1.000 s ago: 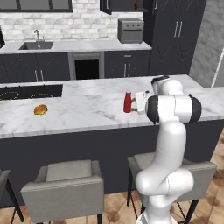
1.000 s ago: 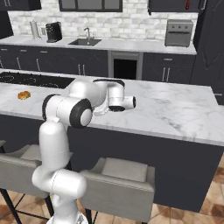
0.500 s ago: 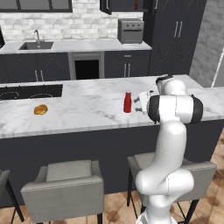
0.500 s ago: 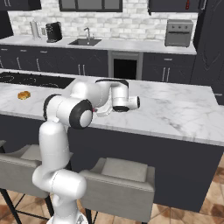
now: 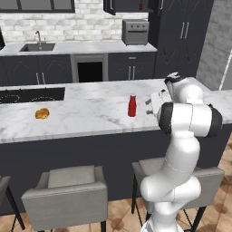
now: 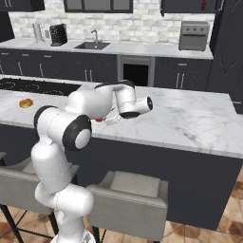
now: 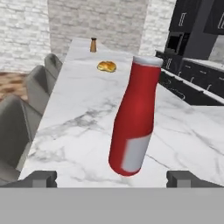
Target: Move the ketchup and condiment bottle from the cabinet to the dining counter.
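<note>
White arm: rises near the surface's near edge, elbow bent, forearm reaching over it. Pincer [image 7: 111, 178]: jaws spread wide, fingertips [image 7: 40, 177] level, holding nothing.

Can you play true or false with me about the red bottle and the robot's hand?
1. The ketchup stands upright on the dining counter. True.
2. The gripper is squeezing the ketchup. False: its fingertips are wide apart and the bottle stands free between and beyond them.
3. A small bun lies on the same counter, away from the bottle. True.
4. The ketchup has fallen over on its side. False: it stands on its base with the cap on top.
5. Grey stools stand along the counter's near side. True.
6. The bun sits on one of the stools. False: it sits on the marble top.
</note>
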Controlling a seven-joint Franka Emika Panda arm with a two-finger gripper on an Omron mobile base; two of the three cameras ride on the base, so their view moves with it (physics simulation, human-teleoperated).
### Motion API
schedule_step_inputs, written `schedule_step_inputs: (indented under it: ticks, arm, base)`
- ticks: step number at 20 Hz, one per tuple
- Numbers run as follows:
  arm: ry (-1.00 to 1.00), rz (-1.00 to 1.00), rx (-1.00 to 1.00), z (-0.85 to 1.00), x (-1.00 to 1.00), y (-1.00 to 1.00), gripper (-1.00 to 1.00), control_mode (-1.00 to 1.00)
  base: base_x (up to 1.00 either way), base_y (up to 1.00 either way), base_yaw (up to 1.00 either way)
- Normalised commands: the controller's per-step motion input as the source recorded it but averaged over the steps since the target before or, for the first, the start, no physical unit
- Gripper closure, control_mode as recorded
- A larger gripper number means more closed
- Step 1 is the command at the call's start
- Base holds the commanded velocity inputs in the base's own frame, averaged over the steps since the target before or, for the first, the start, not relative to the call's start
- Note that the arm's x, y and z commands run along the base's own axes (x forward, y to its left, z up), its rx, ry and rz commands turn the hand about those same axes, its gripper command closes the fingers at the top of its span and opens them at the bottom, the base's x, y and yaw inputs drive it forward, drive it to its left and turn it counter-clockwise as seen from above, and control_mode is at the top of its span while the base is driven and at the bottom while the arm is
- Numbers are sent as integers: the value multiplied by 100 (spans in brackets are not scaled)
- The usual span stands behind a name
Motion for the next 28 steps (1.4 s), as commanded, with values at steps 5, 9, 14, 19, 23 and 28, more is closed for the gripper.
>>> schedule_step_inputs:
  ticks: [5,9,14,19,23,28]
  arm:
    - [6,-24,-13,27,-38,-25,-100,-100]
    - [3,-29,-13,28,-42,-25,-100,-100]
    - [3,-32,-11,28,-44,-28,-100,-100]
    - [4,-38,-5,22,-47,-21,-100,-100]
    - [7,-42,0,27,-43,-12,-100,-100]
    - [12,-40,0,33,-46,-11,-100,-100]
  base:
    - [0,0,0]
    - [0,0,0]
    - [0,0,0]
    - [0,0,0]
    - [0,0,0]
    - [0,0,0]
